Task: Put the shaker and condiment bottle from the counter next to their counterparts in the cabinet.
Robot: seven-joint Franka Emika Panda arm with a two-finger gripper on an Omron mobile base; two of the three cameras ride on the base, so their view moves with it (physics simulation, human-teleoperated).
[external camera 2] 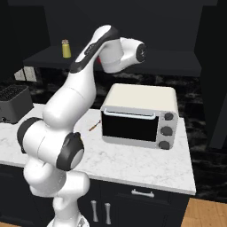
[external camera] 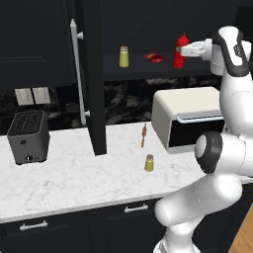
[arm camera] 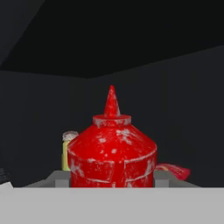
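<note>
A rendered home kitchen. A marble-veined countertop (external camera: pixel 74 178) over black drawers (external camera: pixel 74 225) carries a toaster (external camera: pixel 28 137) and toaster oven (external camera 2: pixel 139 115). What seems a dark stone backsplash (external camera: pixel 123 99) runs beneath black wall cabinets (external camera: pixel 34 44).

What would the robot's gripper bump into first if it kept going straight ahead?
The gripper is shut on the red squeeze bottle with the pointed nozzle. Straight on, the bottle probably meets the dark back wall of the black cabinet, though depth is unclear.

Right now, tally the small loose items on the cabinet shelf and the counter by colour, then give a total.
Yellow: 2, the shaker on the shelf and the shaker on the counter
Red: 2, the condiment bottle and the flat red item
Red-brown: 1, the skewer
Total: 5
</note>
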